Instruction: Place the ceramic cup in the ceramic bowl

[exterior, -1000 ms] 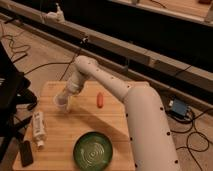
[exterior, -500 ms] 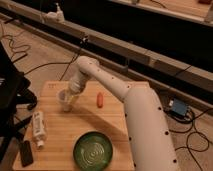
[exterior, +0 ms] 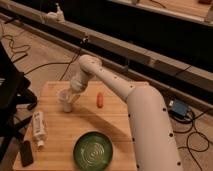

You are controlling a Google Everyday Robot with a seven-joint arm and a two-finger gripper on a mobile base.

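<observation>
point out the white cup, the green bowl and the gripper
small white tapered ceramic cup (exterior: 63, 102): camera view, its side wall
wide dark-green glossy ceramic bowl (exterior: 93, 150): camera view, ringed inside floor
gripper (exterior: 71, 96): camera view, between fingertips, shut at the cup's rim

A robotics test lab, by every sign: a white robot arm (exterior: 145, 117) reaches across a plain wooden table (exterior: 117, 127), its gripper (exterior: 70, 96) closed on a ceramic cup (exterior: 63, 103) near the table's far-left corner. Loose black cables (exterior: 15, 45) trail over the bare concrete floor (exterior: 42, 55), and a small blue box (exterior: 178, 109) sits wired up on the ground at right. A long grey ledge (exterior: 125, 50) runs across the back, and dark equipment (exterior: 10, 92) stands at the left edge.
</observation>
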